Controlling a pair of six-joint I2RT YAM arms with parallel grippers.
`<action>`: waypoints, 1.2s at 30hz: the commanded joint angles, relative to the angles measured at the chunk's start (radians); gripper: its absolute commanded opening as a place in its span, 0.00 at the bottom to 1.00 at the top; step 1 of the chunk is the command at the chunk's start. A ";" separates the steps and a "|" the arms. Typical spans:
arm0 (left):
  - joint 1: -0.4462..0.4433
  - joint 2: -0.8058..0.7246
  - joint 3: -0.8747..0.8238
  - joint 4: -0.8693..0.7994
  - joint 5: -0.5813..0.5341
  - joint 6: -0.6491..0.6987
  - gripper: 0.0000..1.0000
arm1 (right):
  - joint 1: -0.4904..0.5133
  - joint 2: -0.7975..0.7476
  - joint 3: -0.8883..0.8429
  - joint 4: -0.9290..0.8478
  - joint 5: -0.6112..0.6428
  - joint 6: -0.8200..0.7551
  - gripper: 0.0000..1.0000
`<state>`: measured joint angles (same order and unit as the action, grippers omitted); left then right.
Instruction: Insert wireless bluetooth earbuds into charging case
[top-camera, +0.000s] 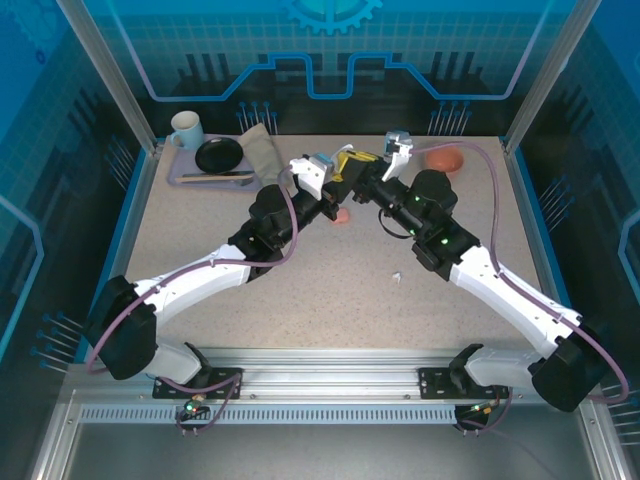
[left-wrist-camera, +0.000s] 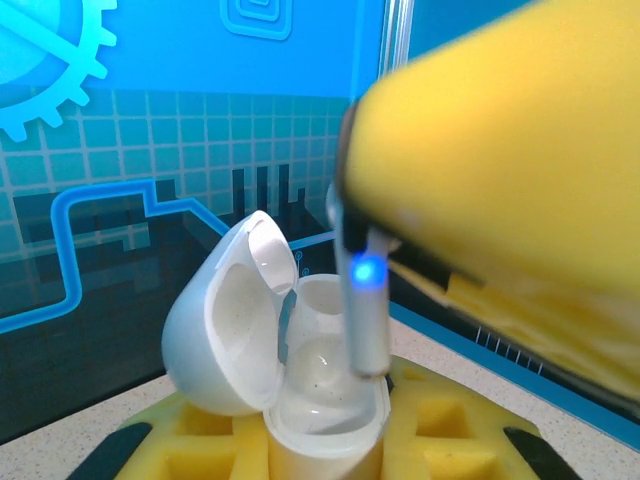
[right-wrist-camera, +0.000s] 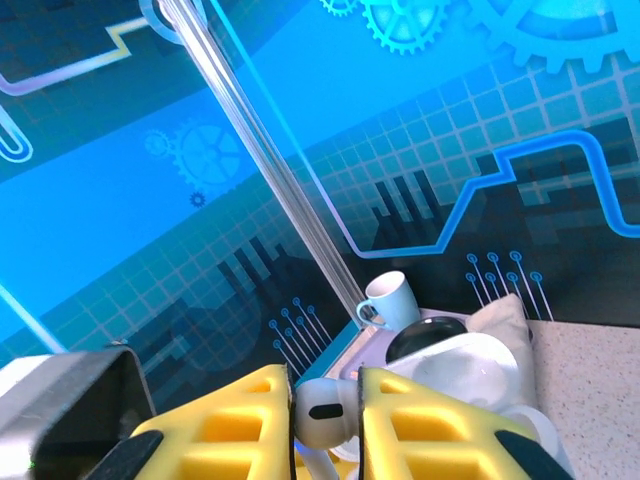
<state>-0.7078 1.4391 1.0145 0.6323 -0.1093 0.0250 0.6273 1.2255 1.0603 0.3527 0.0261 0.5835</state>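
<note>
My left gripper (left-wrist-camera: 315, 432) is shut on a white charging case (left-wrist-camera: 320, 385), held upright with its lid (left-wrist-camera: 225, 325) swung open to the left. A white earbud (left-wrist-camera: 365, 300) with a blue light on its stem hangs stem-down, its tip at the case's right-hand well. That earbud (right-wrist-camera: 322, 410) is pinched by its head in my shut right gripper (right-wrist-camera: 326, 415). In the top view the left gripper (top-camera: 340, 186) and right gripper (top-camera: 362, 173) meet at the back middle. A small salmon-pink bud (top-camera: 343, 217) lies below them, and a tiny white bud (top-camera: 396, 276) lies nearer.
A salmon-pink bowl (top-camera: 444, 160) lies at the back right. At the back left a tray (top-camera: 178, 176) holds a pale mug (top-camera: 186, 130), a black plate (top-camera: 219, 154) and a folded cloth (top-camera: 262, 150). Blue-patterned walls enclose the table.
</note>
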 joint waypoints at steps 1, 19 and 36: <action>-0.004 0.001 0.045 0.015 -0.011 -0.002 0.00 | -0.006 0.006 -0.015 0.043 0.038 0.004 0.18; -0.024 0.027 0.065 0.023 -0.016 0.032 0.00 | 0.000 0.000 -0.061 0.026 0.051 0.004 0.16; -0.025 0.027 0.070 0.018 -0.034 0.046 0.00 | 0.033 -0.039 -0.106 -0.022 0.072 -0.025 0.18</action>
<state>-0.7250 1.4681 1.0382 0.5880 -0.1200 0.0582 0.6350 1.1995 0.9741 0.3668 0.1051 0.5770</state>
